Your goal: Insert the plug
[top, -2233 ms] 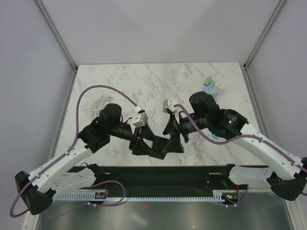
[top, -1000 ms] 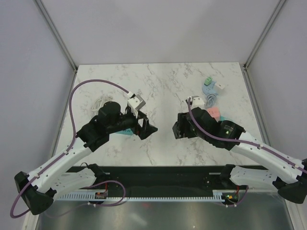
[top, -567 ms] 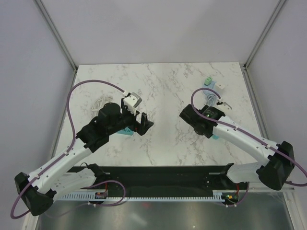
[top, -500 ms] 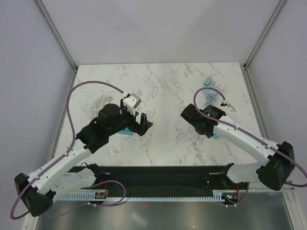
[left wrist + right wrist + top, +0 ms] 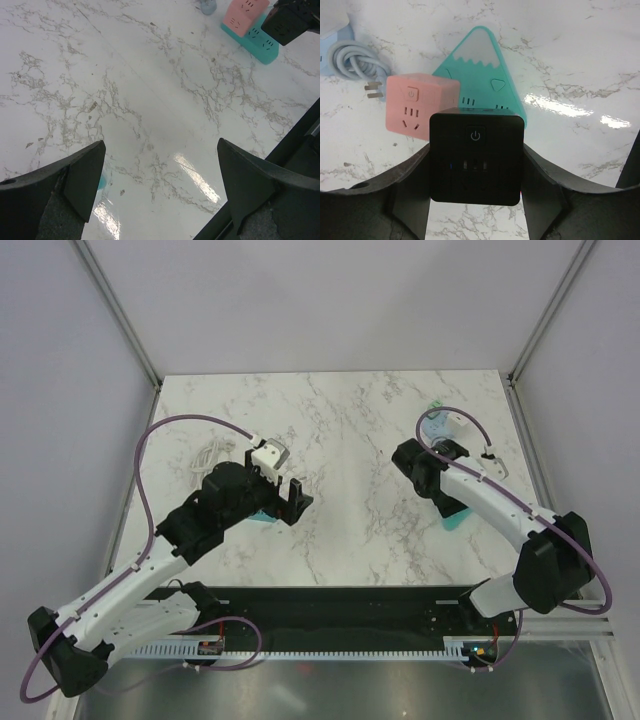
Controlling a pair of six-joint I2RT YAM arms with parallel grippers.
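In the right wrist view my right gripper is shut on a black cube socket with a power button on its face, one finger on each side. It hovers just in front of a pink cube socket and a teal mountain-shaped power strip lying on the marble. A white cable's plug lies left of the pink cube. My left gripper is open over bare marble, nothing between its fingers. From above, the left gripper sits mid-left and the right arm covers the teal strip.
A coiled white cable lies at the left of the marble table. A small teal item sits under the left arm. A light blue and green piece lies at the far right. Grey walls enclose the table.
The right arm has swung out to the far right with the black cube, over the pink cube and teal strip. The left gripper has shifted farther away and opened wider.
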